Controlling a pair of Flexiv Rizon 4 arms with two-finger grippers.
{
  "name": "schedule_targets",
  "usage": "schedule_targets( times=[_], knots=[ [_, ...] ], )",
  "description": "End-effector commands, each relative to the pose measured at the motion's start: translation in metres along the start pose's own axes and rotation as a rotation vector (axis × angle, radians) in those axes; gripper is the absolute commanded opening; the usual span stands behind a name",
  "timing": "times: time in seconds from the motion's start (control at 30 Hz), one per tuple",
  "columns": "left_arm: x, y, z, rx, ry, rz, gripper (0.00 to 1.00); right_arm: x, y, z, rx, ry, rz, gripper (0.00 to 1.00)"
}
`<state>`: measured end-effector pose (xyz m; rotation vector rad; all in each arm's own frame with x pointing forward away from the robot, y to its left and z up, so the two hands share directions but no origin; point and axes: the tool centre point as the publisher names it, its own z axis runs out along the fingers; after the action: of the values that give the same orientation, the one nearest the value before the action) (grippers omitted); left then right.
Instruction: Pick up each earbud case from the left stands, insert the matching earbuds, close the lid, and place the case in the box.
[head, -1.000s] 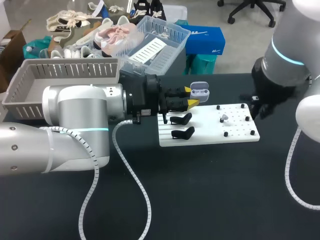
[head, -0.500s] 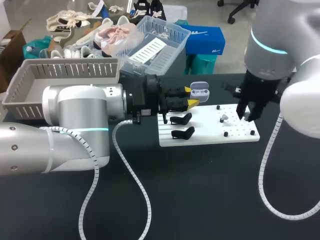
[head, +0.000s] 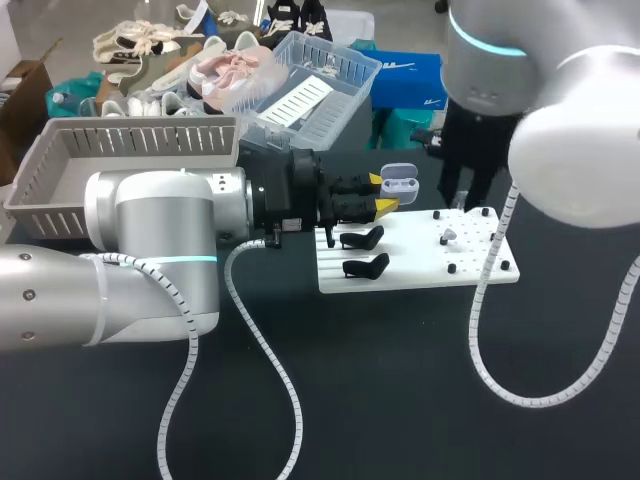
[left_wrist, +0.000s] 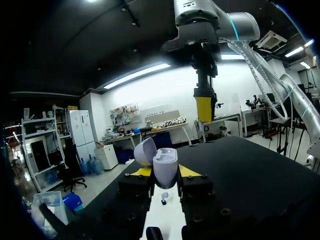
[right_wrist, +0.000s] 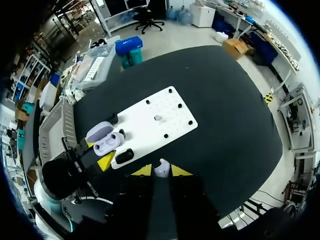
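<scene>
My left gripper (head: 383, 194) is shut on an open lavender earbud case (head: 400, 184), held over the far left end of the white board (head: 480, 272). In the left wrist view the case (left_wrist: 165, 161) stands between the yellow tips with its lid (left_wrist: 144, 150) tipped back. My right gripper (right_wrist: 161, 171) hangs high above the table, shut on a small white earbud (right_wrist: 161, 167). A second earbud (head: 449, 237) lies on the board among black pegs. Two black stands (head: 362, 239) on the board's left end carry nothing.
A grey slatted box (head: 120, 150) sits at the back left behind my left arm. The right arm's cable (head: 480, 330) loops down over the dark table in front of the board.
My right arm has swung left from the board's right end to just behind the board, close to the held case. The left arm and case have stayed put.
</scene>
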<state>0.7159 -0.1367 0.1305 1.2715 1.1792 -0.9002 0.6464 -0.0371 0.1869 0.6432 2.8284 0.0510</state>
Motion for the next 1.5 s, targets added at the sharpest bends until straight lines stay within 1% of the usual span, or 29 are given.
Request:
schedule_targets(
  times=[0.03, 0.27, 0.43, 0.6, 0.77, 1.0, 1.5],
  knots=[
    [0.001, 0.000, 0.000, -0.004, -0.003, 0.002, 0.00, -0.008, 0.020, -0.003, 0.061, 0.015, 0.005, 0.00],
    [0.001, 0.000, 0.000, -0.004, -0.003, 0.002, 0.00, -0.020, 0.042, -0.006, 0.087, 0.009, -0.007, 0.00],
    [0.001, 0.000, 0.000, -0.004, -0.003, 0.002, 0.00, -0.026, 0.050, -0.007, 0.093, 0.013, 0.005, 0.00],
    [0.001, 0.000, 0.000, -0.004, -0.003, 0.002, 0.00, -0.030, 0.058, -0.005, 0.096, 0.016, 0.015, 0.00],
    [0.001, 0.000, 0.000, -0.004, -0.003, 0.002, 0.00, -0.029, 0.065, -0.003, 0.091, 0.023, 0.007, 0.00],
    [0.001, 0.000, 0.000, -0.004, -0.003, 0.002, 0.00, -0.026, 0.069, 0.000, 0.089, 0.028, 0.000, 0.00],
    [0.001, 0.000, 0.000, -0.004, -0.003, 0.002, 0.00, -0.024, 0.068, 0.013, 0.075, 0.053, 0.004, 0.00]
  ],
)
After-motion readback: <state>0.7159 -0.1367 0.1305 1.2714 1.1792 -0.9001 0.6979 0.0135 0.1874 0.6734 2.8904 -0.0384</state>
